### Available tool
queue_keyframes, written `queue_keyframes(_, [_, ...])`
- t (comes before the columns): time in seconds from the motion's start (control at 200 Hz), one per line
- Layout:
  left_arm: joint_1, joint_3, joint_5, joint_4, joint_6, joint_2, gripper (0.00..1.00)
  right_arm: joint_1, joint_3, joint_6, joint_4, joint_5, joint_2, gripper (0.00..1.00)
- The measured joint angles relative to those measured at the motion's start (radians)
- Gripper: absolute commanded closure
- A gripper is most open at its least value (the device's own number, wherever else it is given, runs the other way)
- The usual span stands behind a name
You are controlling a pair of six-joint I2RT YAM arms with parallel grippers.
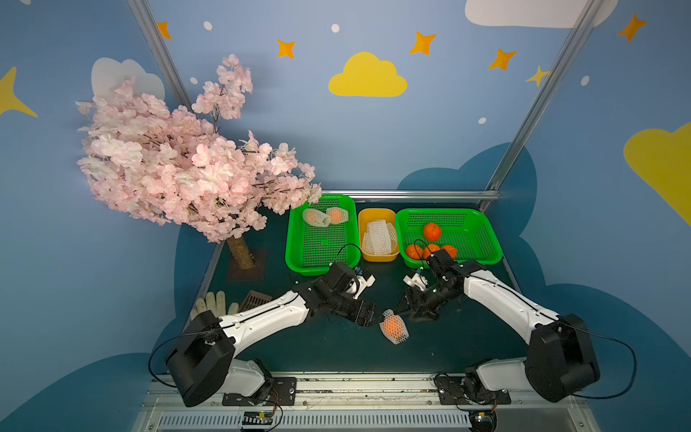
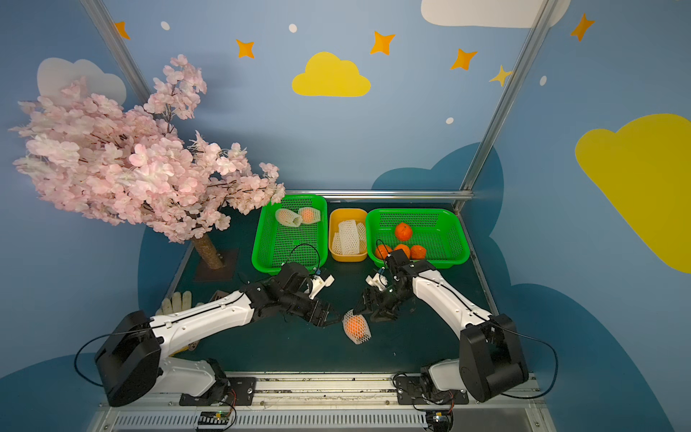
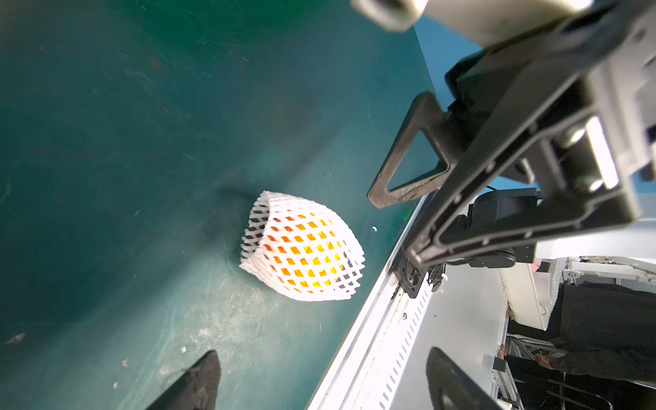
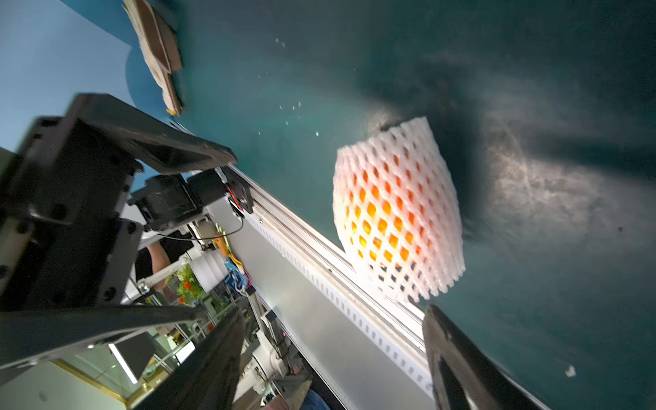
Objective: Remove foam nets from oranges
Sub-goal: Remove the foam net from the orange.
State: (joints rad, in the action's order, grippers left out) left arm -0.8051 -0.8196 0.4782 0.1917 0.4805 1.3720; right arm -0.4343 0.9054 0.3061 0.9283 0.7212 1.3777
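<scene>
A dark green table (image 1: 336, 355) stood before a blue wall (image 1: 374, 149) painted with clouds and stars. Near the table's front edge lay one orange (image 1: 392, 324) wrapped in a white foam net (image 1: 398, 339), the mesh reaching loosely past the fruit. The left gripper (image 1: 377, 318) and the right gripper (image 1: 407, 313) flanked this orange, both spread wide and holding nothing, close to the net without clasping it. Straight beyond the orange sat a yellow tub (image 1: 377, 214) of empty nets (image 1: 379, 236). Beyond the orange to its right, a green basket (image 1: 494, 245) held four bare oranges (image 1: 432, 231). Beyond the orange to its left, a second green basket (image 1: 292, 243) held two netted fruits (image 1: 325, 217). Far left of the orange stood a pink blossom tree (image 1: 187, 168).
</scene>
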Motion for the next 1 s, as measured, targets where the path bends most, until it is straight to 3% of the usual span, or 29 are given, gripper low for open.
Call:
queue_keyframes(0.4, [0.001,0.014,-0.007,-0.022,0.000,-0.024,0.11,-0.144,-0.014,0.009,0.030,-0.129,0.091,0.32])
queue_keyframes(0.746, [0.008,0.014,-0.006,-0.027,-0.001,-0.024,0.11,-0.161,-0.004,0.011,0.024,-0.218,0.176,0.45])
queue_keyframes(0.906, [0.008,0.014,-0.006,-0.029,-0.002,-0.024,0.11,-0.161,0.015,0.009,0.014,-0.223,0.200,0.62])
queue_keyframes(1.001, [0.008,0.014,-0.004,-0.032,-0.002,-0.024,0.11,-0.161,0.031,0.003,0.014,-0.212,0.209,0.82])
